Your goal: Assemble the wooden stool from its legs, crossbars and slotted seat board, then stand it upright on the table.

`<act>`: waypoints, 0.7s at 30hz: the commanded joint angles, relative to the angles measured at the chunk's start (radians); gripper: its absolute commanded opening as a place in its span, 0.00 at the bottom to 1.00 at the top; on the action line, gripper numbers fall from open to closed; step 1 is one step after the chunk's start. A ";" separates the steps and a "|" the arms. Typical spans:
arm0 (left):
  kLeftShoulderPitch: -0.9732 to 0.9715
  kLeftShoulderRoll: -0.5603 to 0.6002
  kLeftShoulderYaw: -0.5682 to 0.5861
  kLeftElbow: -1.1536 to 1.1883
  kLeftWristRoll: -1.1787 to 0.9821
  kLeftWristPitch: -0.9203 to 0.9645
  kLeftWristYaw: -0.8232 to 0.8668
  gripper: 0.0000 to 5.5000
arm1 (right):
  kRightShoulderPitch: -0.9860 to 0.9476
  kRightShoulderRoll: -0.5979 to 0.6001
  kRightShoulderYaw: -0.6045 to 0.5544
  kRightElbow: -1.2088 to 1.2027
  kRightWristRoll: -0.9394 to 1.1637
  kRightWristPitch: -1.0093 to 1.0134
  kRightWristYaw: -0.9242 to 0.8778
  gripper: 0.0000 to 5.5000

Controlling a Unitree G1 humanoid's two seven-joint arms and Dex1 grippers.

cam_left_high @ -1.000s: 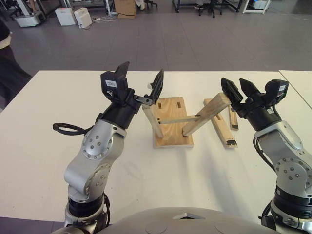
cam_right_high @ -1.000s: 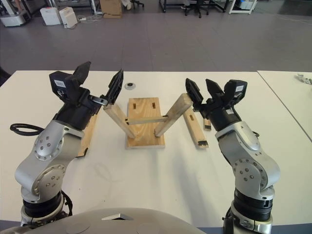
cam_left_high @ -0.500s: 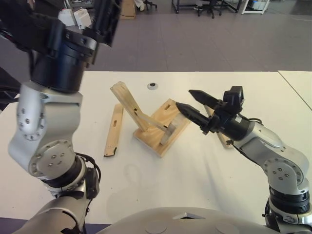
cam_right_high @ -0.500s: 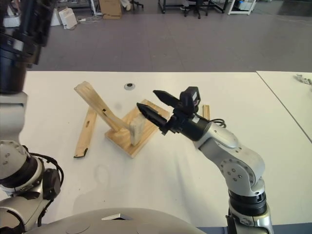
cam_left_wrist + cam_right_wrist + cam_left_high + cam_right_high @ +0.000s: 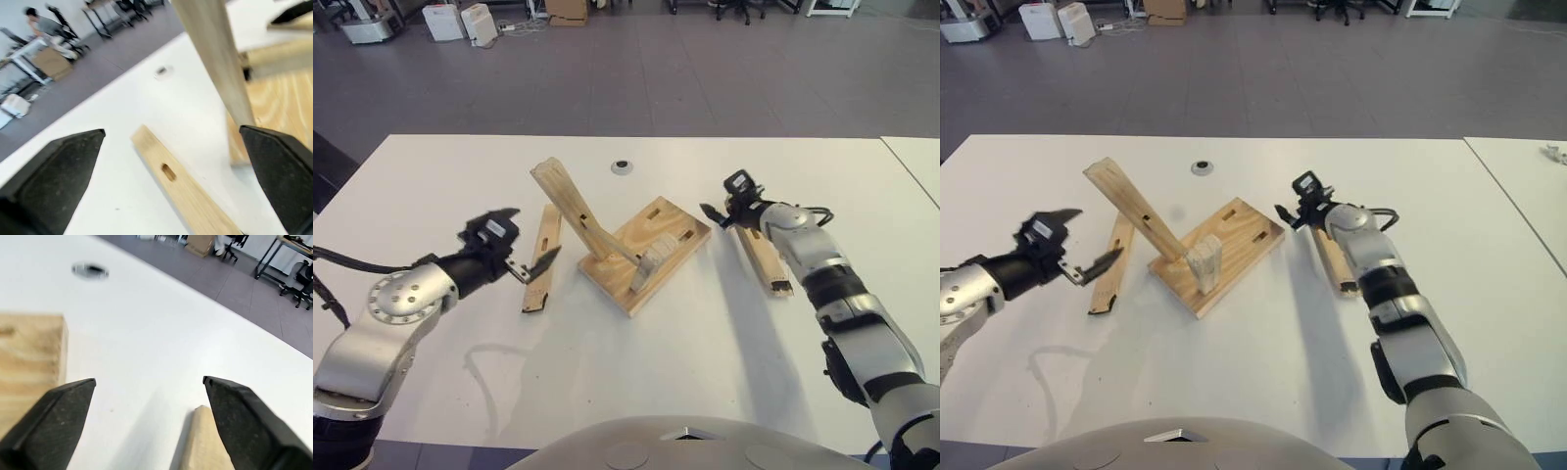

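Pale, grainy wood seat board (image 5: 668, 238) and leg (image 5: 564, 199); plain white table (image 5: 705, 362); dull grey floor (image 5: 705, 69)

A white rectangular table (image 5: 705, 372) carries a pale wooden slotted seat board (image 5: 671, 240). A loose slotted wooden bar (image 5: 544, 257) lies left of the board, a notched wooden leg piece (image 5: 766, 259) right of it, and a small dark round disc (image 5: 623, 166) behind it.

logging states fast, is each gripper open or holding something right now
Left gripper: open, holding nothing.
Right gripper: open, holding nothing.
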 commanded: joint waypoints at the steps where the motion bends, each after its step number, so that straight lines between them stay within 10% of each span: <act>1: -0.109 0.068 -0.339 0.042 0.237 -0.034 -0.137 0.92 | -0.185 0.074 0.179 0.418 -0.288 -0.250 0.024 0.75; 12: -0.421 -0.327 -0.412 0.570 0.483 -0.334 0.091 0.92 | -0.037 -0.039 0.063 0.343 -0.213 -0.645 0.601 0.75; 21: -0.326 -0.141 -0.071 0.519 0.223 -0.500 -0.147 0.92 | -0.062 -0.162 -0.181 0.173 -0.076 -0.510 0.523 0.75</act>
